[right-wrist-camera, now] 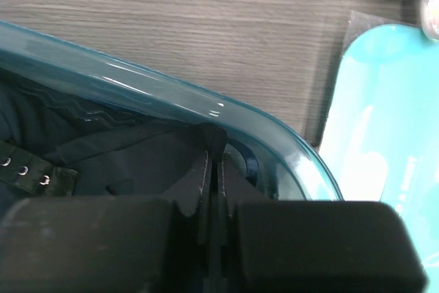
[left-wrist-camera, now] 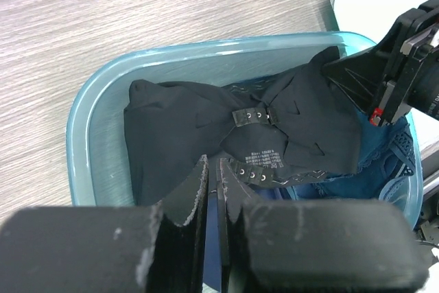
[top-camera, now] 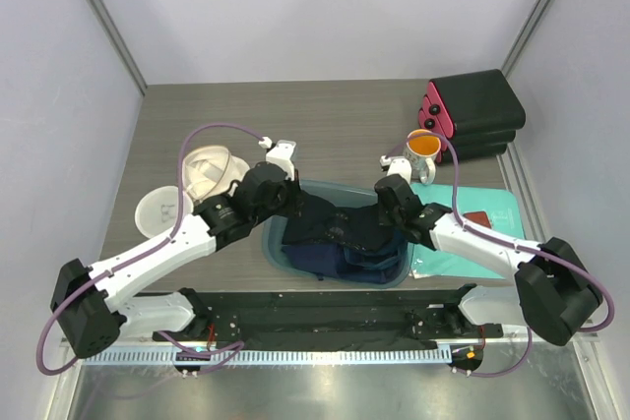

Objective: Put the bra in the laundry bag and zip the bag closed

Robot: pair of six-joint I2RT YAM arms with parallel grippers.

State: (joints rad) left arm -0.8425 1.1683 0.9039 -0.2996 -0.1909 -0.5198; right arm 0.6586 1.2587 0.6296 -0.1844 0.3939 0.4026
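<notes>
The black bra lies stretched over a teal basin at the table's middle, on navy-blue clothes. In the left wrist view the bra shows its hook band and label. My left gripper is shut above the bra. My right gripper is shut on a fold of the bra at the basin's right rim; it also shows in the left wrist view. The cream-white laundry bag lies open at the left, one disc face flat beside it, apart from both grippers.
A mug with an orange inside stands behind the right arm. A stack of black and pink boxes stands at the back right. A flat teal pouch lies right of the basin. Side walls bound the table.
</notes>
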